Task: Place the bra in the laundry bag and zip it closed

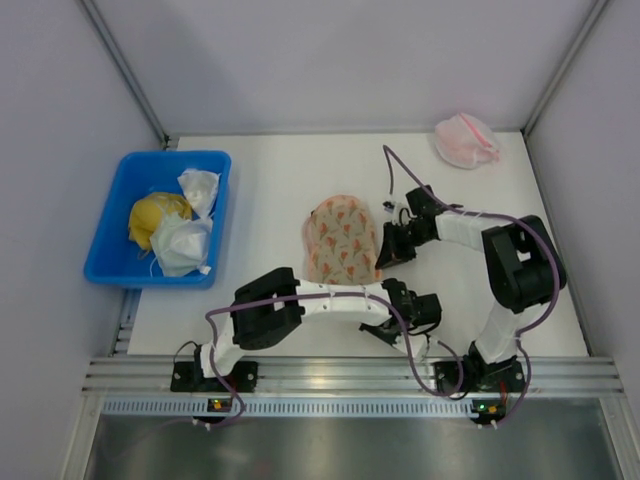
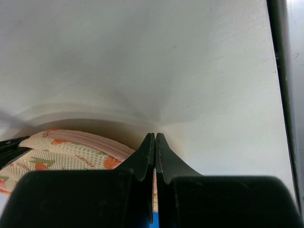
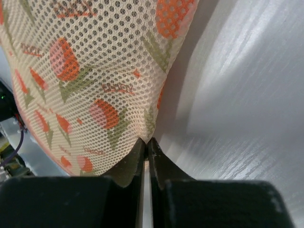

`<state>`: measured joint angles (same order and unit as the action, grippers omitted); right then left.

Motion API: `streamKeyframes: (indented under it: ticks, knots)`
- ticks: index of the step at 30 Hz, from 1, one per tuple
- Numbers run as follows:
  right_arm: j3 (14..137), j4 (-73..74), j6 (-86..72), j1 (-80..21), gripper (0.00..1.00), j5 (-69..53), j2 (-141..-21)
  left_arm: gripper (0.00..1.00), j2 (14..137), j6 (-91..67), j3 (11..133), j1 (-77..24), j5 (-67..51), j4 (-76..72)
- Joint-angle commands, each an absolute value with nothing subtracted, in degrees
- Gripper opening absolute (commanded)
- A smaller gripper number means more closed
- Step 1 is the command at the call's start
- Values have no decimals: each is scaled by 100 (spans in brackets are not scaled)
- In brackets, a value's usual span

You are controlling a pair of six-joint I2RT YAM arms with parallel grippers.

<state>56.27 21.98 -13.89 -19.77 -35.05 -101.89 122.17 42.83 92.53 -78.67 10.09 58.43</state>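
Note:
The laundry bag, a peach mesh oval with red-orange marks, lies flat at the table's middle. My right gripper is at its right edge and is shut, pinching the mesh between its tips. My left gripper is low beside the bag's near right edge. It is shut with nothing visible between its tips. The bag's pink zipper edge runs just left of and behind its fingers. The black bra is not visible in any view.
A blue bin at the left holds a yellow cloth lump and white cloth bundles. A pink-and-white mesh bundle lies at the far right corner. Walls close in the back and both sides.

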Motion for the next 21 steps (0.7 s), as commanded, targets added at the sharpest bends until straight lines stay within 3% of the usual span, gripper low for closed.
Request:
streamKeyframes:
  ticks: [1, 5, 6, 9, 18, 21]
  knots:
    - [6187, 2214, -1011, -1951, 6, -3602, -10178, 0, 11795, 4025, 9167, -7963, 738, 5792]
    - [6214, 2732, -800, -1873, 46, -3744, -9819, 0, 11856, 3964, 9369, -7840, 773, 5617]
    - [6188, 2829, -739, -1846, 61, -3753, -9756, 0, 11865, 3964, 9395, -7814, 791, 5581]
    - [5951, 3155, -633, -1679, 77, -3884, -9554, 0, 11909, 3929, 9527, -7743, 800, 5476]
    - [5247, 2997, -896, -1608, 80, -4895, -9492, 0, 12006, 3911, 9835, -7594, 993, 5010]
    - [5230, 3006, -949, -1608, 76, -5193, -9694, 0, 12050, 3894, 9966, -7532, 1037, 4887]
